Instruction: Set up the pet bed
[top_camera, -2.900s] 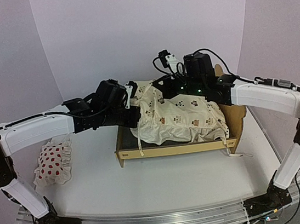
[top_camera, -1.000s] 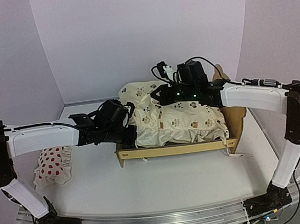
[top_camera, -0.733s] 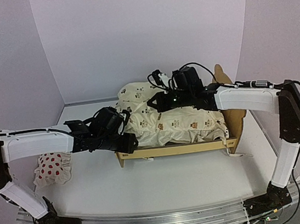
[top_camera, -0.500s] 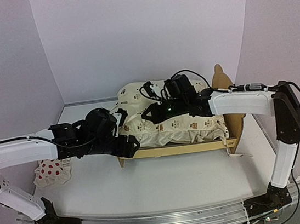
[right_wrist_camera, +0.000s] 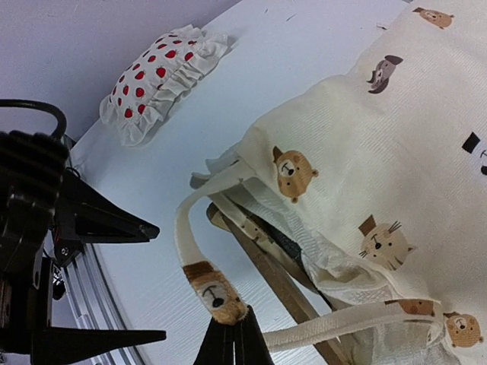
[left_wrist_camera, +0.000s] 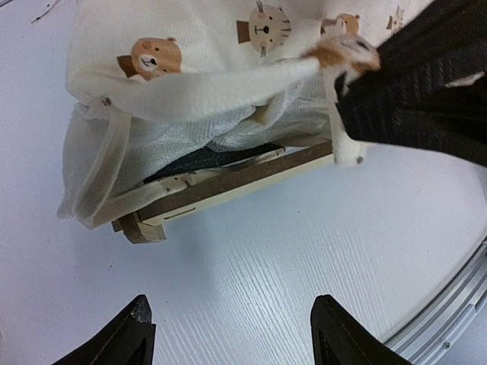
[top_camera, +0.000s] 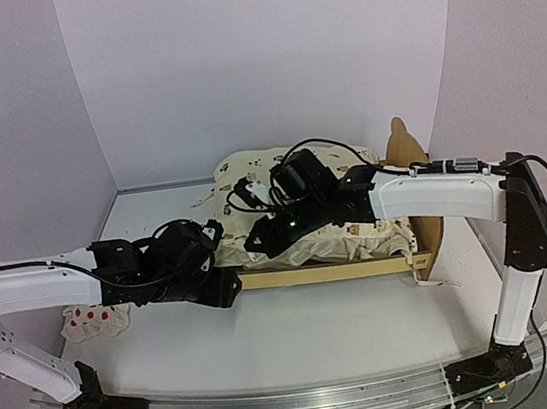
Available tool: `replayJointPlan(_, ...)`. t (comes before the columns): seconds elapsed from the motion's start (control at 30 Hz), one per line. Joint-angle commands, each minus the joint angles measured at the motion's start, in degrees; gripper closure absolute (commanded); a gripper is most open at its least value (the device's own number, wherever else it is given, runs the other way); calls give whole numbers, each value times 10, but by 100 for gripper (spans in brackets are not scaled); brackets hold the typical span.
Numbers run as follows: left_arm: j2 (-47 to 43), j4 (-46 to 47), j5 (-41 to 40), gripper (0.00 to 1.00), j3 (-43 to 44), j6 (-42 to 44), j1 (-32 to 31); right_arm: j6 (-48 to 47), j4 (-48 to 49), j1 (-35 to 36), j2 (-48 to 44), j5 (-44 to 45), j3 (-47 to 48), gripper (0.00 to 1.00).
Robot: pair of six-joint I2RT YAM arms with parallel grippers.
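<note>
The pet bed stands at centre right, its ear-shaped headboard on the right. A cream cushion with bear faces lies crumpled over it. My right gripper hangs over the bed's left end, shut on a cushion strap with a bear-face tip; the right gripper holds that strap up near the bed's front edge. My left gripper is open and empty above bare table just in front of the bed's left front corner. Between the left gripper fingers lies only table.
A small white pillow with red spots lies on the table at the left, half hidden by my left arm; it also shows in the right wrist view. The metal rail runs along the table's near edge.
My left gripper has let go of the cushion, opened and drawn back towards the near left. My right gripper has moved left and nearer, dragging the cushion's strap across the bed.
</note>
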Motion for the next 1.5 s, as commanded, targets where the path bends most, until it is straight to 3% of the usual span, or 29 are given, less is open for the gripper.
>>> replayJointPlan(0.0,-32,4,-43,32,22,-6,-1,27,-71,13,-8,15,36,100)
replayJointPlan(0.37,-47,-53,-94,37,39,-36,-1,124,-82,49,32,-92,76,92)
replayJointPlan(0.5,-82,-89,-120,37,32,-59,-1,154,-82,56,77,-164,125,83)
replayJointPlan(0.67,-121,-132,-146,37,25,-82,-1,160,-85,57,94,-194,139,59)
replayJointPlan(0.83,-144,-146,-150,37,20,-87,-1,117,-95,57,37,-112,85,34)
replayJointPlan(0.97,-135,-127,-130,32,16,-71,-1,93,-105,57,-18,-38,36,25)
replayJointPlan(1.2,-80,-73,-111,30,7,-42,-1,73,-58,68,-130,93,-146,30)
replayJointPlan(1.3,-38,-57,-121,30,18,-28,0,55,27,81,-162,133,-241,36)
replayJointPlan(1.47,14,-21,-110,28,26,-8,12,26,260,95,-188,158,-391,42)
